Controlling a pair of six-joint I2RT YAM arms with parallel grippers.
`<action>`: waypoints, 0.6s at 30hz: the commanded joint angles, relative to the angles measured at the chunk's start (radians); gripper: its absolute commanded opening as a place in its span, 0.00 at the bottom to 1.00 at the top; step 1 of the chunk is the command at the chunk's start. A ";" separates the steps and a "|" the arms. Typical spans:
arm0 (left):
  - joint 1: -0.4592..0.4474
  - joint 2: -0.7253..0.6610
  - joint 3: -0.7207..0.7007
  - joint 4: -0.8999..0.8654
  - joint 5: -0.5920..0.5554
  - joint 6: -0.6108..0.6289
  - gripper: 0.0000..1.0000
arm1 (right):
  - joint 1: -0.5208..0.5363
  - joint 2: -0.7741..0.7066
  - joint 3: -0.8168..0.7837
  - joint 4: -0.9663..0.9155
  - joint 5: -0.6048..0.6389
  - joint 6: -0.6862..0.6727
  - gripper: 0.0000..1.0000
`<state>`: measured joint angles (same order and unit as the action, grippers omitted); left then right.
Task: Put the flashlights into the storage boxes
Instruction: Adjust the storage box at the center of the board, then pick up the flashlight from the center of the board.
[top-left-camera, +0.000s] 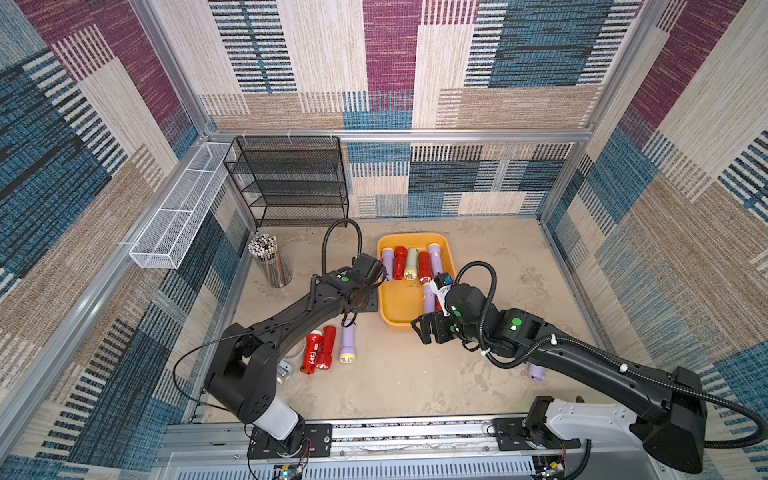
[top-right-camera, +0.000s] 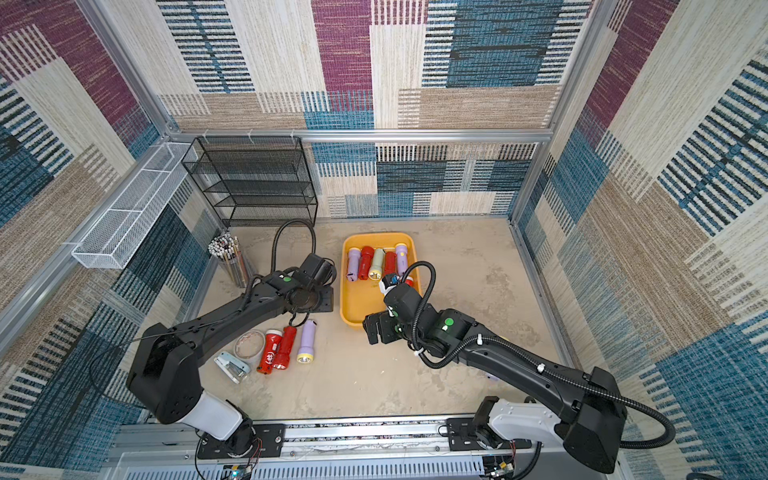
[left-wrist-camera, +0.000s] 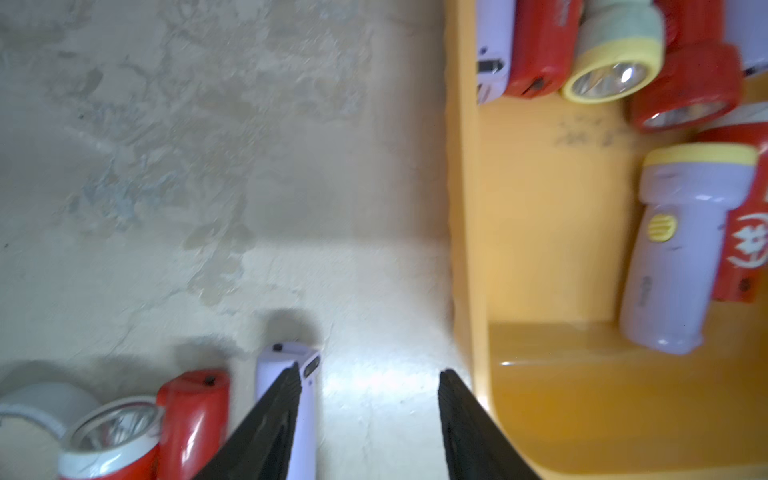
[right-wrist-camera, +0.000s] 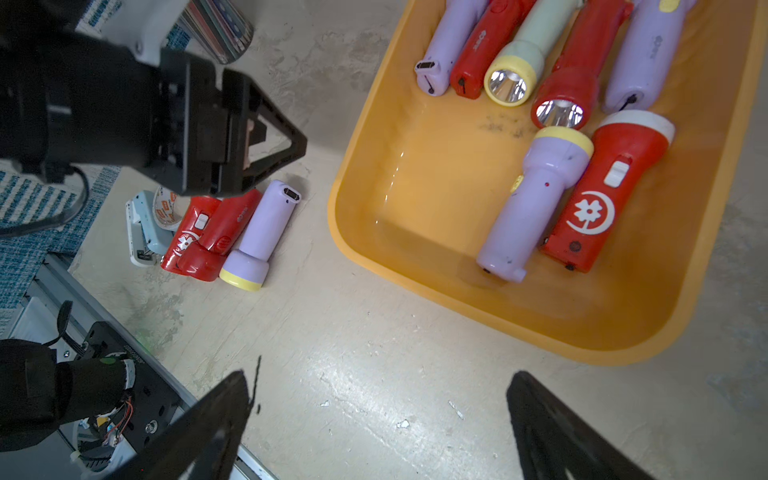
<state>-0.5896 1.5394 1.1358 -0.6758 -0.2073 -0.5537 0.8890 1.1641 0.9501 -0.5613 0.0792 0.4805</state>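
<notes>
The yellow-orange storage box (top-left-camera: 400, 305) (top-right-camera: 355, 307) holds several flashlights: a row along its far end (right-wrist-camera: 515, 54), plus a lilac one (right-wrist-camera: 532, 203) and a red one (right-wrist-camera: 602, 195) lying nearer. On the table to its left lie a red flashlight with a white head (top-left-camera: 312, 351), a red one (top-left-camera: 327, 347) and a lilac one (top-left-camera: 348, 343). Another lilac flashlight (top-left-camera: 536, 371) peeks out under my right arm. My left gripper (left-wrist-camera: 370, 374) (top-left-camera: 368, 305) hangs open and empty between the lilac flashlight (left-wrist-camera: 305, 415) and the box wall (left-wrist-camera: 465, 249). My right gripper (right-wrist-camera: 382, 374) (top-left-camera: 424, 328) stands wide open, empty, over bare table at the box's near end.
A black mesh rack (top-left-camera: 291, 183) stands at the back left, with a white wire basket (top-left-camera: 178, 216) on the left wall. A cup of pencils (top-left-camera: 270, 262), a tape roll (top-right-camera: 249, 345) and a pale blue stapler (top-right-camera: 232, 365) sit near my left arm.
</notes>
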 joint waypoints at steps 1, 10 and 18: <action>-0.001 -0.064 -0.084 -0.046 -0.035 -0.035 0.57 | -0.005 -0.010 -0.004 0.047 -0.012 -0.024 1.00; -0.001 -0.118 -0.234 -0.003 -0.017 -0.067 0.57 | -0.008 -0.061 -0.051 0.065 -0.044 -0.018 1.00; 0.000 -0.015 -0.258 0.056 0.013 -0.075 0.54 | -0.009 -0.145 -0.107 0.054 -0.050 0.013 1.00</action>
<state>-0.5903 1.5028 0.8848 -0.6540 -0.2092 -0.6071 0.8814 1.0382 0.8532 -0.5220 0.0349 0.4713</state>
